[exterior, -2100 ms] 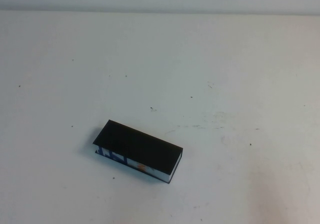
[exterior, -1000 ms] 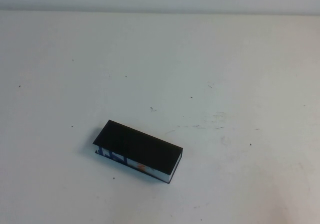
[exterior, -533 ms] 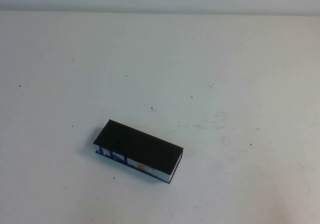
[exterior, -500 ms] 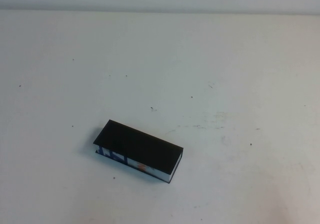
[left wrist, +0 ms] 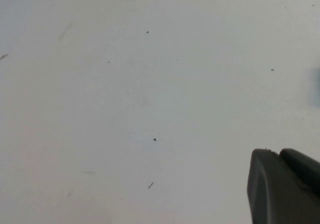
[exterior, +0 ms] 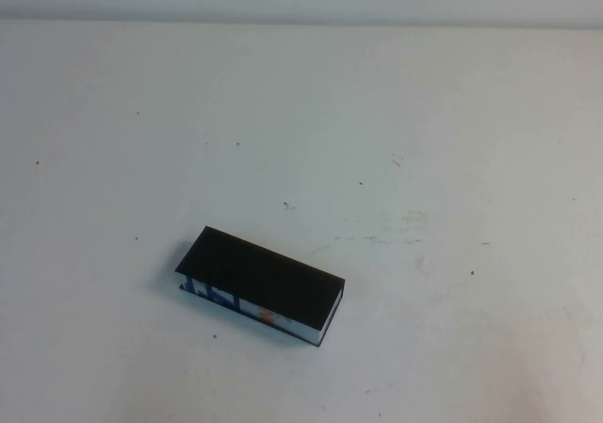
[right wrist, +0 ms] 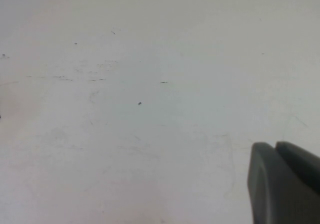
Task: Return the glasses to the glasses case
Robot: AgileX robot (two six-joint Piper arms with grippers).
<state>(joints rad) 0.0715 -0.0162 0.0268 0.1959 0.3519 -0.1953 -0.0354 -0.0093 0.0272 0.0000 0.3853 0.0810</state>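
Observation:
The black glasses case (exterior: 262,284) lies closed on the white table, front left of centre, its blue, white and orange side strip facing the front. The glasses are out of view. Neither arm shows in the high view. My left gripper (left wrist: 276,152) hangs over bare table in the left wrist view, its two dark fingers pressed together with nothing between them. My right gripper (right wrist: 274,145) hangs over bare table in the right wrist view, its fingers also together and empty.
The white table (exterior: 424,140) carries only small dark specks and faint scuff marks. Its far edge meets a pale wall at the back.

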